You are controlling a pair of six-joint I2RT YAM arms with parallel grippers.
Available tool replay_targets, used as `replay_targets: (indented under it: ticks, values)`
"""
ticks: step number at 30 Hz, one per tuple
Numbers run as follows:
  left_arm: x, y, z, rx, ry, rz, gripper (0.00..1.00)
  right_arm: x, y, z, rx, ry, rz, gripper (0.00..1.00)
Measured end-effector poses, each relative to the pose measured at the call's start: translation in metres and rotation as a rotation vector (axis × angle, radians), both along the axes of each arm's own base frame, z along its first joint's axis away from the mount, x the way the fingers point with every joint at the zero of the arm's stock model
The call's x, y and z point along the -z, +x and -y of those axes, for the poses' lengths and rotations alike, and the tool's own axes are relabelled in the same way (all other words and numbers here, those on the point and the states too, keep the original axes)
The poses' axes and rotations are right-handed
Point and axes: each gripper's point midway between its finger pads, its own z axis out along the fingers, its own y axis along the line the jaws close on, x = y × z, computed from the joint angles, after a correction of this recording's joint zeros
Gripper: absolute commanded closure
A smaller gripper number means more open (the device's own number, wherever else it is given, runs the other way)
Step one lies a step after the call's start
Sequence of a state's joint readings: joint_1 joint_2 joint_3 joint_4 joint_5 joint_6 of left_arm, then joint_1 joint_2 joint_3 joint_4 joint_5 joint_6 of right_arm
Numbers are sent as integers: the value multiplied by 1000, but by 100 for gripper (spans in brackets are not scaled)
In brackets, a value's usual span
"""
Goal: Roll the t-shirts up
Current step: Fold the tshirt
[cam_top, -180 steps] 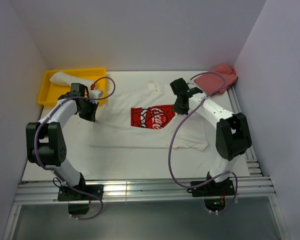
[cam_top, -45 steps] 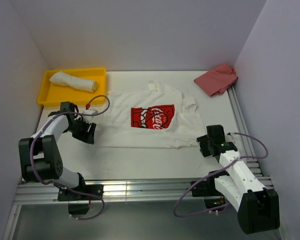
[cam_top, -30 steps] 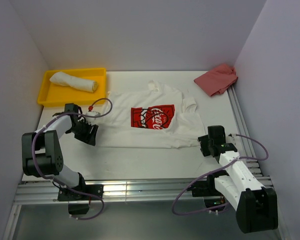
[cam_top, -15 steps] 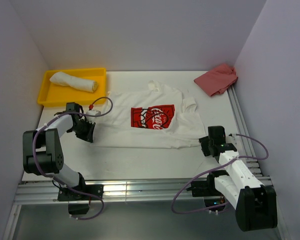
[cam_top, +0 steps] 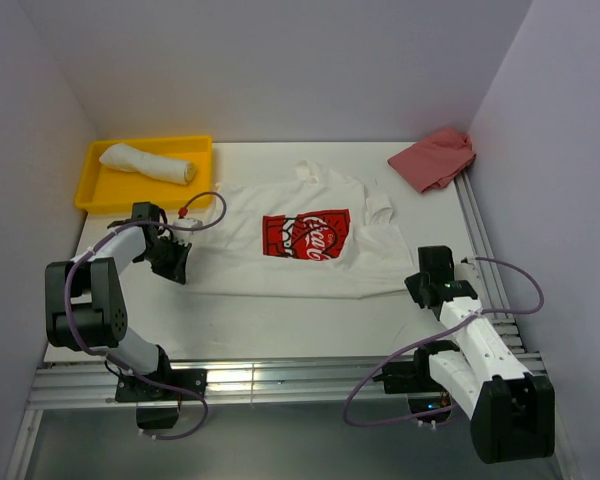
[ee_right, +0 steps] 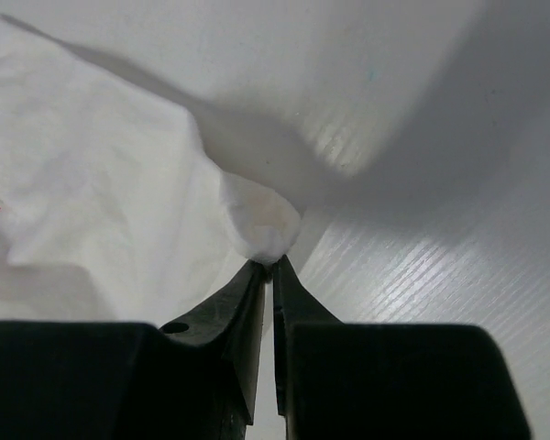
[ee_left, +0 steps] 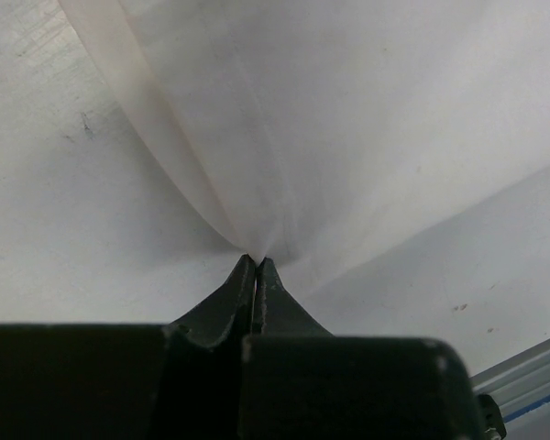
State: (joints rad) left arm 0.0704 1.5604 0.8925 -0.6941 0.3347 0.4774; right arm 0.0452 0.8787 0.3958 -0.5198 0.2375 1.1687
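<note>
A white t-shirt (cam_top: 300, 240) with a red chest print (cam_top: 305, 234) lies spread flat on the table, collar toward the back. My left gripper (cam_top: 176, 268) is shut on its near left hem corner; in the left wrist view (ee_left: 256, 261) the cloth (ee_left: 348, 128) fans out from the closed tips. My right gripper (cam_top: 416, 284) is shut on the near right hem corner; in the right wrist view (ee_right: 270, 266) a bunched fold (ee_right: 261, 225) sits at the tips. A second white t-shirt (cam_top: 145, 163) lies rolled in the yellow tray (cam_top: 92, 188).
A pinkish-red cloth (cam_top: 435, 157) lies crumpled at the back right corner. The yellow tray stands at the back left. A metal rail (cam_top: 280, 375) runs along the near table edge. Walls close in on three sides.
Six seconds ago both grippers were at the shirt's upper part. Since then they came to the bottom hem corners and shut. In the last half second the right gripper shifted slightly right.
</note>
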Motion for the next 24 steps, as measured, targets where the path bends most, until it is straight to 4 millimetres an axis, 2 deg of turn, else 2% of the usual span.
replay_targets:
  ticks: [7,10,17,24]
  values:
    - [0,-3,2,5,-9,-11,100,-31,8,8,-50,-79,31,90]
    - [0,-4,3,9,-9,-15,100,-38,8,13,-65,-114,25,90]
    - [2,-9,3,16,-8,-29,100,-26,-5,16,-98,-142,-73,88]
    - [5,-22,4,23,-7,-46,100,-24,-9,19,-90,-130,-90,95]
